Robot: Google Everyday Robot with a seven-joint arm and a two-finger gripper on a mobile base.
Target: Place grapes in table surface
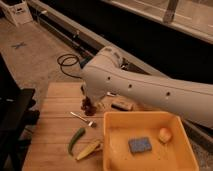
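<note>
Concrete floor with a black cable (67, 61) coiled beyond the far edge. Wooden table surface (52, 127) fills the lower left of my view. White arm (145, 92) reaches across it from the right and hides the wrist from me. Yellow bin (120, 145) sits near right. Gripper (88, 101) is well above the planks, left of the bin, and the grapes (88, 107) are directly under it, clear of the wood. Can't tell whether it's clamped on them or has let go.

Risks as I see them:
- Lifting before a full release hauls the cluster back up.
- A sideways exit sweeps the grapes into the spoon (82, 119) just beside them.
- A drop from any height and they roll.
</note>
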